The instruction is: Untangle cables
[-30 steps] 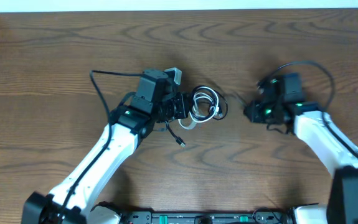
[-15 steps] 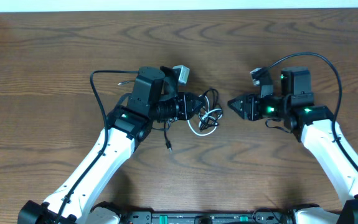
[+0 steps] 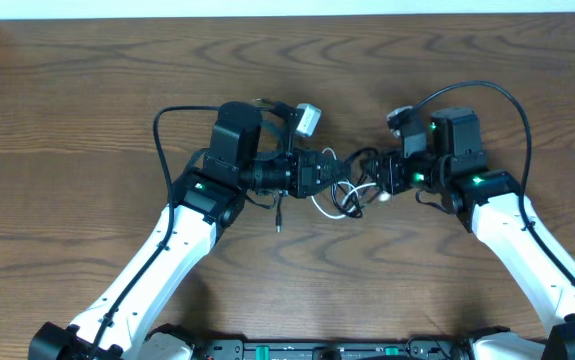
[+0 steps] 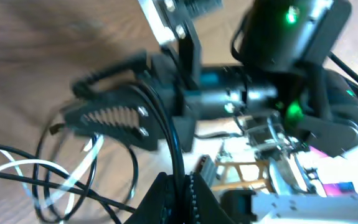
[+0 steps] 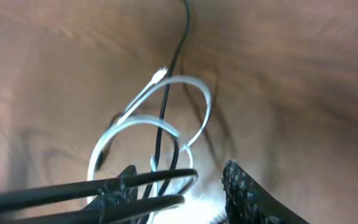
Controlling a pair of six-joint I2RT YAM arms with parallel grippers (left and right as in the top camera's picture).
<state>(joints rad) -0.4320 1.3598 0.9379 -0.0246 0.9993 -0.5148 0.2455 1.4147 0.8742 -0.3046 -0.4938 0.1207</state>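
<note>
Our left gripper [image 3: 331, 172] is clenched on the black cable [image 5: 166, 106]. Our right gripper [image 3: 381, 180], just right of it, stands released, jaws apart beside the loops. The white cable [image 5: 200, 93] coils through the black one between the 2 grippers, mid-table [image 3: 87, 100].

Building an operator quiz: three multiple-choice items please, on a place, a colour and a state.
1. The tangle lies: A between left gripper and right gripper; B by an arm's base; C behind the right arm.
2. The cords are: A red and blue; B black and white; C both white.
3. The left gripper is: A wide open; B shut on the black cord; C out of view.
A: overhead, it spans both grippers. B: a white cord loops beside the black. B: wrist view shows it pinched.
</note>
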